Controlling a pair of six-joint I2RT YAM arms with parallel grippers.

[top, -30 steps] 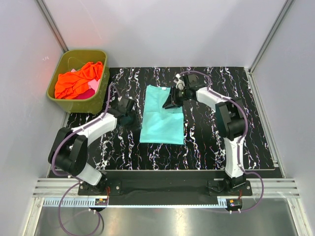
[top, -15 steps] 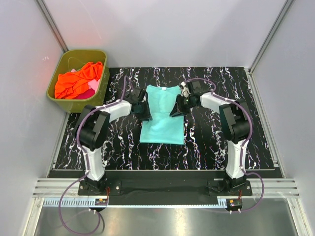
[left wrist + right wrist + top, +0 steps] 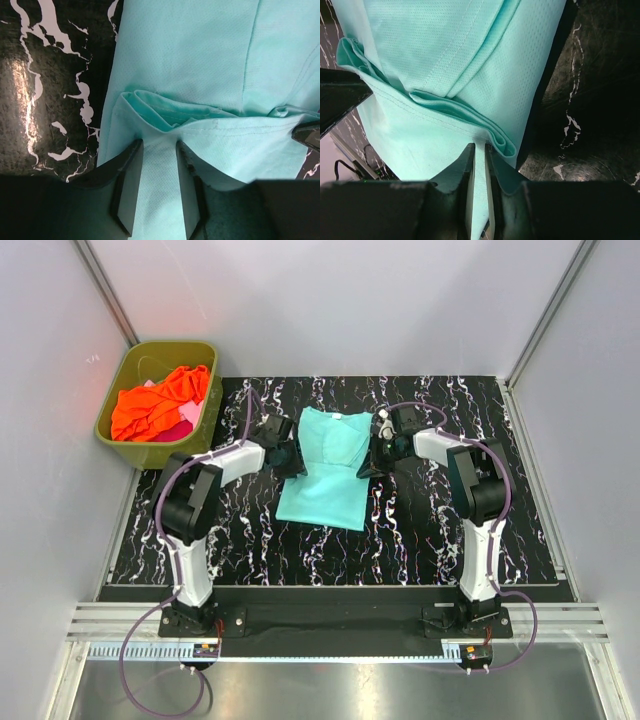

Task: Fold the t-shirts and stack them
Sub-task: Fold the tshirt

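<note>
While both arms work on the one garment laid out, the step in hand reads as folding the first shirt; stacking is not begun.

- Olive-green tub (image 3: 150, 452): landmark, far-left corner. Contents: orange t-shirt (image 3: 160, 400), crumpled, on top; pink t-shirt (image 3: 188, 412) showing beneath it at the tub's right side. Both unfolded.
- Left gripper (image 3: 287, 455): just right of the tub. Its wrist view shows the left gripper (image 3: 157, 150) with fingers parted at a doubled, stitched edge of cloth that passes between them.
- Teal t-shirt (image 3: 325, 465): right of the tub, on the black marbled mat (image 3: 450, 510), collar at the far end. It is narrowed to a long strip, touched but not held by a gripper at each side edge.
- Right gripper (image 3: 376, 455): farthest right of the tub. The wrist view shows the right gripper (image 3: 480, 150) with only a slit between its fingers, over the cloth but not pinching it.

Next move, as judged: the grippers finish opening, then take a fresh hold of the cloth. Uneven travel would likely skew the fold.
</note>
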